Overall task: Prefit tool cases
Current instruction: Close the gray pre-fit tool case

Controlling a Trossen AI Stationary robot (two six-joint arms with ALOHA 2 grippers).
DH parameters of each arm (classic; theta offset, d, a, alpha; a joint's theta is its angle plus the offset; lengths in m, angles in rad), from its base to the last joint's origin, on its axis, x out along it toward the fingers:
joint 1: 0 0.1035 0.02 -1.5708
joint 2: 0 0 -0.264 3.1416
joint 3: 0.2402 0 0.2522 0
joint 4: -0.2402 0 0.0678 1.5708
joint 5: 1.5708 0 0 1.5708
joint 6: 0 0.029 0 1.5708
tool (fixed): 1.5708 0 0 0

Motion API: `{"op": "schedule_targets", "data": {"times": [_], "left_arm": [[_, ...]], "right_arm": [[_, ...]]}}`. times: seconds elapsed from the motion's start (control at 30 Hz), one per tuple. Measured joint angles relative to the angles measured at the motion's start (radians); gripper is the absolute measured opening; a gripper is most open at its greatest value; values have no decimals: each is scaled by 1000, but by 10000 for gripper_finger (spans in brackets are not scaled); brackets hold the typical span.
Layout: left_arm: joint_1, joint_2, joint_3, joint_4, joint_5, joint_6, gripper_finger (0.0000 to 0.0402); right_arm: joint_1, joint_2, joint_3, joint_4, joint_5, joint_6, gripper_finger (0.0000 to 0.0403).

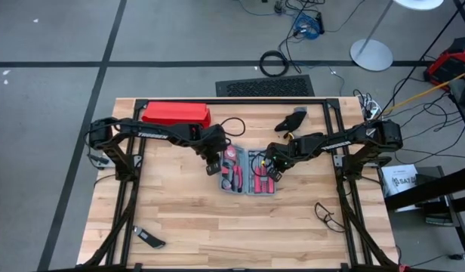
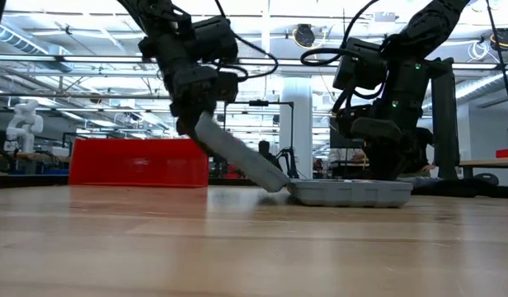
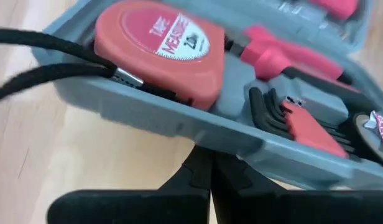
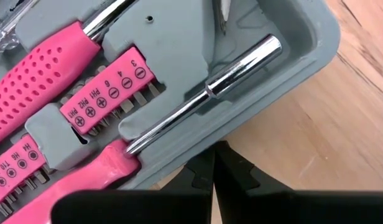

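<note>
- High view: the tool case lies open in the middle of the table, its two halves side by side, so its long spread runs across from my left arm to my right. My left claw sits at the case's left edge and my right claw at its right edge; each is about equally close to its own half. The red box stands well behind, apart from the work.
- Low view: the left half of the case is tilted up on its hinge under my left claw, while the other half lies flat on the table below my right arm. My right claw's tips are hidden behind that half.
- Left wrist view: my left claw is closed, its tips at the case's grey rim; whether they actually pinch the rim I cannot make out. A red tape measure sits in its recess just beyond.
- Right wrist view: my right claw is closed too, at the near rim, holding nothing I can see. A pink-handled screwdriver lies slantwise ahead.
</note>
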Motion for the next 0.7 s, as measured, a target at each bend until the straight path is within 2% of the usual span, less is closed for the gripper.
{"op": "schedule_targets", "data": {"times": [0.17, 0.43, 0.7], "left_arm": [[-9, 2, 23, 45, 3, 7, 0], [-22, 4, 41, 72, -1, 14, 0], [-22, 4, 41, 107, -3, -1, 0]], "right_arm": [[0, 0, 0, 15, -2, -7, 0], [2, 2, 4, 154, -32, -34, 0], [1, 1, 4, 166, -29, -45, 0]]}}
